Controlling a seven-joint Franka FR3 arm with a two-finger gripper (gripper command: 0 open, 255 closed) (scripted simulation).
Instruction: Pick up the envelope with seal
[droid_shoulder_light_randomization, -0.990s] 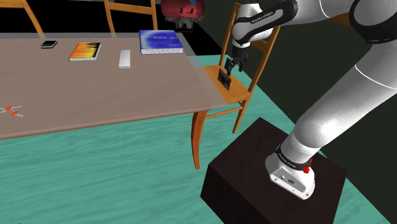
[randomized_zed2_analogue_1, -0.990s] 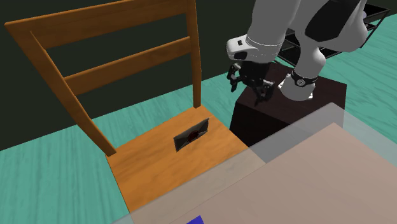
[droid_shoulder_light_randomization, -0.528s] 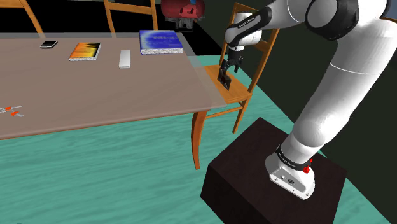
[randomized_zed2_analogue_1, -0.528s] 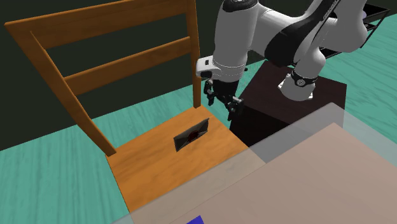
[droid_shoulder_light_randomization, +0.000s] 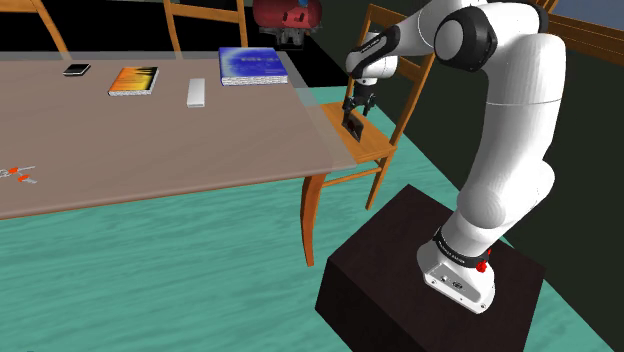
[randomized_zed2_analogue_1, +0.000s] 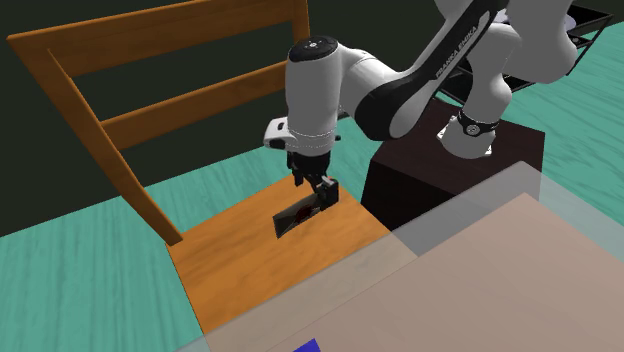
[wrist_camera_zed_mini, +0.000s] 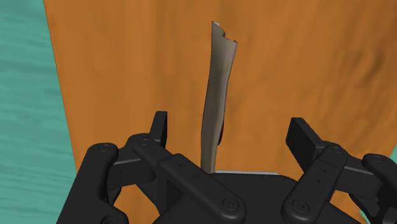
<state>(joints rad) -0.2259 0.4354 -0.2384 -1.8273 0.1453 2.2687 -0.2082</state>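
The hand (wrist_camera_zed_mini: 230, 132) is spread, one finger on each side of the envelope (wrist_camera_zed_mini: 215, 95), neither touching it. The envelope stands on its edge near the middle of the chair seat (randomized_zed2_analogue_1: 240, 250), just under the hand.

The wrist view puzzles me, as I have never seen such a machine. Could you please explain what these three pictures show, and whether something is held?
The machine is a white robot arm on a dark box. The shoulder view looks from beside that box; the second exterior view looks down on a wooden chair; the wrist view comes from a camera on the hand, looking along its black end effector. On the chair seat a thin envelope stands on edge. The two fingers are open on either side of it, not touching, so nothing is held yet. Books lie on the table nearby.
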